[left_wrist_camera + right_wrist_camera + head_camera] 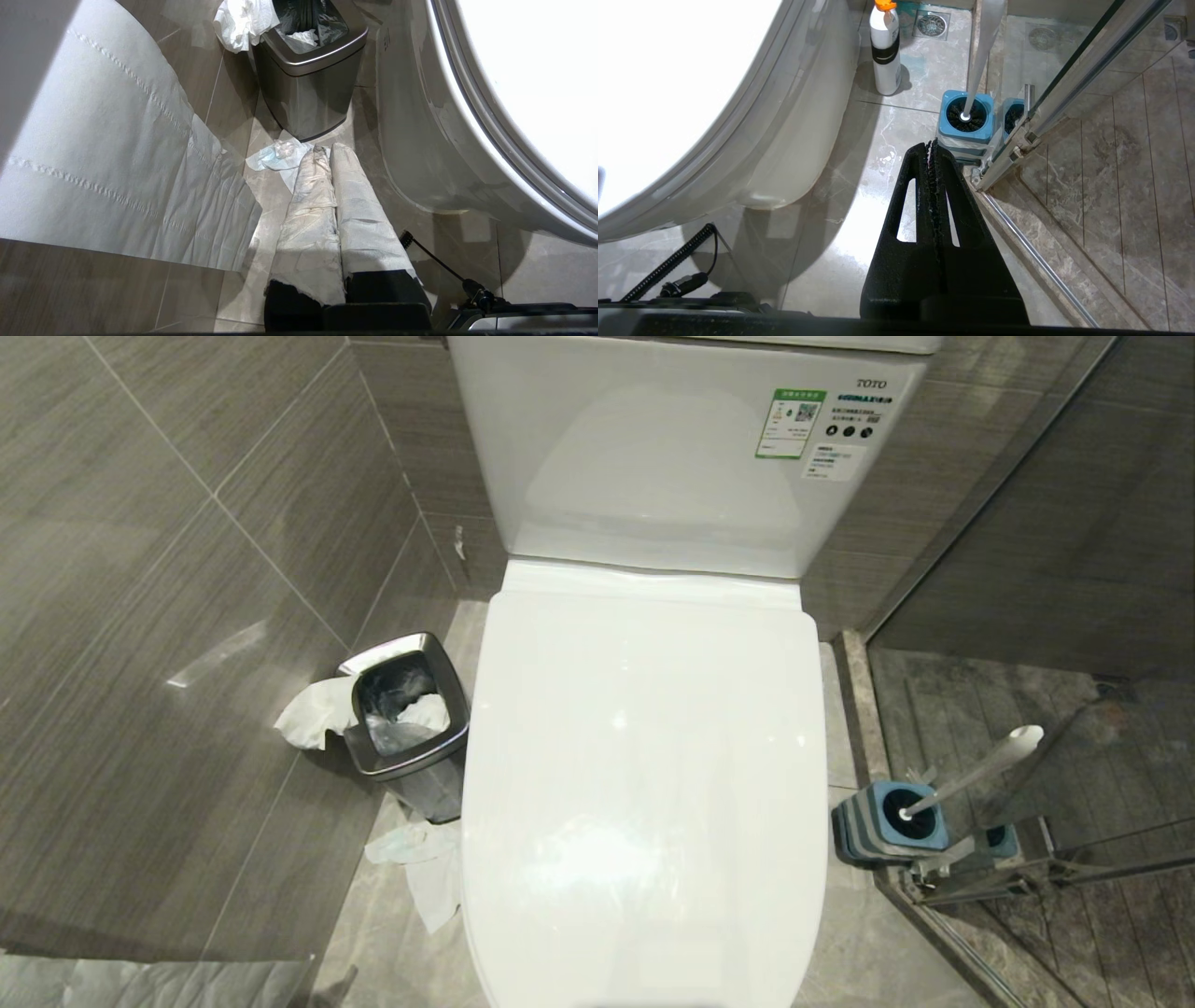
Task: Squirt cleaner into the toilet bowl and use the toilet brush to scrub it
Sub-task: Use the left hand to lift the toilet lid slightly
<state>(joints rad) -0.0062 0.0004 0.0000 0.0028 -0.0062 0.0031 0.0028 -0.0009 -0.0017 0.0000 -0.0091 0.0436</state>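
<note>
With the toilet lid (644, 775) down, we cannot see the bowl. We note the toilet brush (976, 773) standing in its blue-topped holder (887, 823) right of the toilet, and 1 white bottle (885, 49) beside the toilet base. Left gripper (329, 151) and right gripper (933, 147) hang pressed closed, empty. Steel bin (406, 714) stands left of the toilet.

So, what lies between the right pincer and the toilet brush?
Only bare floor and the blue-topped holder, where the toilet brush stands; the right wrist view shows the right pincer shut.
</note>
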